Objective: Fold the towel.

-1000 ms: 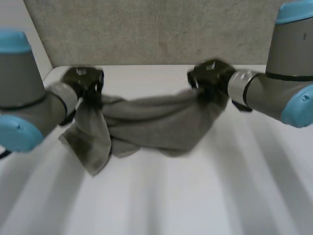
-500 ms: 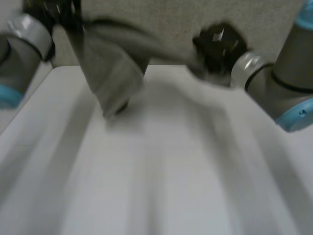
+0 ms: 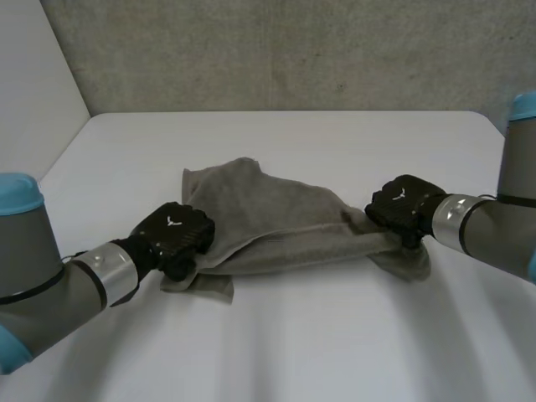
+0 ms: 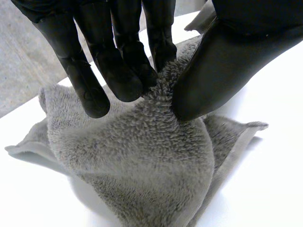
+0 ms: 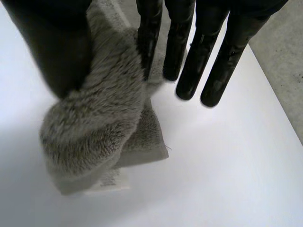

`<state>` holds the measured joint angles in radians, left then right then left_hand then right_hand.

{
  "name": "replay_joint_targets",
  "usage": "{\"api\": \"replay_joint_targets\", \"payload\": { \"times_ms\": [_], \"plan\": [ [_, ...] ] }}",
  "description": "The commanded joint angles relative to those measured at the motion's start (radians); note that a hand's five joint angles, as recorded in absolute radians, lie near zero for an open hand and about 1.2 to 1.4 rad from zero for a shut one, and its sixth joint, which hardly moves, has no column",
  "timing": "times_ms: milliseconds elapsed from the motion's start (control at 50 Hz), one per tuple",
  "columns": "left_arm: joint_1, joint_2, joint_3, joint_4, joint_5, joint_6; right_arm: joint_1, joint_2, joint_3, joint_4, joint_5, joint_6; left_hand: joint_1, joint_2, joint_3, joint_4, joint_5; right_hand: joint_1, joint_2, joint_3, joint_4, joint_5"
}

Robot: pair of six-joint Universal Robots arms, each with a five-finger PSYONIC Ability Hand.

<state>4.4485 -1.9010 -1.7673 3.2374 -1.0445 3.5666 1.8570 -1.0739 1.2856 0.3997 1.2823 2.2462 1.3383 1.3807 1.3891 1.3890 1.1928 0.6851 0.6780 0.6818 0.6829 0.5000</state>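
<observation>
Presently catalogued, head view first.

1. Grey fleecy towel: centre of the frame, lying rumpled and partly doubled on the white flat table. One corner peaks toward the upper left of the heap.

2. Left hand: lower left of centre, at the towel's near left edge. In its wrist view the straight fingers, held close together, nip a raised ridge of pile against the thumb.

3. Right hand: right of centre, at the towel's right end. In its wrist view the thumb and the nearest finger pinch a bunched roll of cloth. The other fingers are straight and slightly apart over bare table. A small white sewn label shows at the corner beneath.

4. Step in hand (a judgement): laying out. Both ends are gripped, yet the cloth is neither flat nor squarely folded.

5. Next move calls for drawing the two pinches apart to clear the bunching, then carrying one edge over onto the other.
</observation>
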Motion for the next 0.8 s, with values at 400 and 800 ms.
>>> {"api": "replay_joint_targets", "payload": {
  "times_ms": [400,800],
  "plan": [
    [-0.063,0.168,-0.141,-0.011,-0.002,-0.015,0.076,0.204,-0.458,0.235,-0.143,0.326,0.058,0.016,0.007,0.007,0.029,-0.503,-0.496,-0.5,-0.501,-0.493],
    [-0.066,0.188,-0.139,-0.011,-0.003,-0.015,0.114,0.489,-0.689,0.329,0.084,0.334,0.058,0.016,0.007,0.007,0.029,-0.406,-0.399,-0.403,-0.404,-0.396]
  ]
}}
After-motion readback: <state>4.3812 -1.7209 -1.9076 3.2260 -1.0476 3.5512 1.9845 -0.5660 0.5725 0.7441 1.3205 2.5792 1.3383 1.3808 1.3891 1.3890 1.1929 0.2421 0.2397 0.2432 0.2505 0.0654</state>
